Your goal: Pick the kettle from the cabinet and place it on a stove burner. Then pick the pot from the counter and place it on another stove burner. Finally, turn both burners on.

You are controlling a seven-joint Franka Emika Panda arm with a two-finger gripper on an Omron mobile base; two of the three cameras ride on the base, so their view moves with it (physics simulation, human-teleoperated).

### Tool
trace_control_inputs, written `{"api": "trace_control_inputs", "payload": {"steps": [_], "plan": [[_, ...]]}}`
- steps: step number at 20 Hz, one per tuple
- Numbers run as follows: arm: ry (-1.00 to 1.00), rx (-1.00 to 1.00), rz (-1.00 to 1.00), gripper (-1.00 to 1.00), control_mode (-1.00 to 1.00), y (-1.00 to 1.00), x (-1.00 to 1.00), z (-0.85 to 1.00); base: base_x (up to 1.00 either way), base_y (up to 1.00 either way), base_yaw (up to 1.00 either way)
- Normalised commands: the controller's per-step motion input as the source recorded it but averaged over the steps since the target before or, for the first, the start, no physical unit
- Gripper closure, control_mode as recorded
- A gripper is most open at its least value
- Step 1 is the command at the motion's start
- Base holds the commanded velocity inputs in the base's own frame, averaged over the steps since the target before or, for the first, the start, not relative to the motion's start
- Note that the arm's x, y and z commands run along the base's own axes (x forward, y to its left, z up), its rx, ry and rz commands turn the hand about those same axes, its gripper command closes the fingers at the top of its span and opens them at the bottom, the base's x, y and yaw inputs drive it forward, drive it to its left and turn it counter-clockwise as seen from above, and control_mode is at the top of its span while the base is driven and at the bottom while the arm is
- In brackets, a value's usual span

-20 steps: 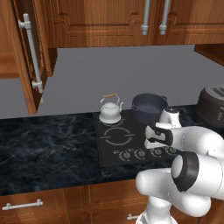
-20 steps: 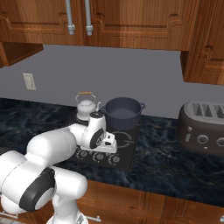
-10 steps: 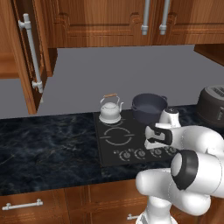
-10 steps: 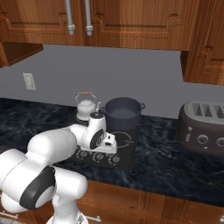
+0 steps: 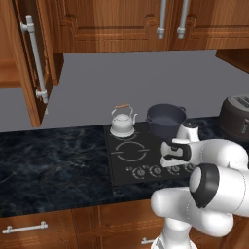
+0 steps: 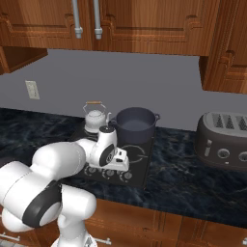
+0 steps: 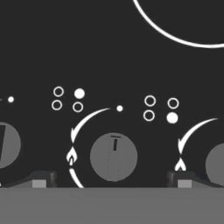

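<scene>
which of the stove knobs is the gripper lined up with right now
In the hand view, the open gripper straddles the centre knob, whose pointer mark points up. The other two knobs sit at the frame's edges, outside the fingertips.

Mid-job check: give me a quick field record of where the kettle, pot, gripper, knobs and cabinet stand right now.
kettle: on the back left burner of the cooktop
pot: on the back right burner, beside the kettle
gripper: open, low over the knob row, fingertips either side of one knob
knob marker: pointing to the top of the hand view
cabinet door: open, upper left
toaster: on the counter, right of the cooktop
</scene>
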Motion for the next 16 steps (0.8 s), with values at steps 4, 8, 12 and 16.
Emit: {"api": "trace_control_inputs", "payload": {"steps": [4, 8, 12, 16], "plan": [[0.00, 0.00, 0.00, -1.00, -1.00, 0.00, 0.00, -0.12, 0.00, 0.00, 0.00], [0.00, 0.00, 0.00, -1.00, -1.00, 0.00, 0.00, -0.11, 0.00, 0.00, 0.00], [0.00, 0.00, 0.00, -1.00, -1.00, 0.00, 0.00, -0.11, 0.00, 0.00, 0.00], [0.00, 0.00, 0.00, -1.00, -1.00, 0.00, 0.04, -0.11, 0.00, 0.00, 0.00]]}}
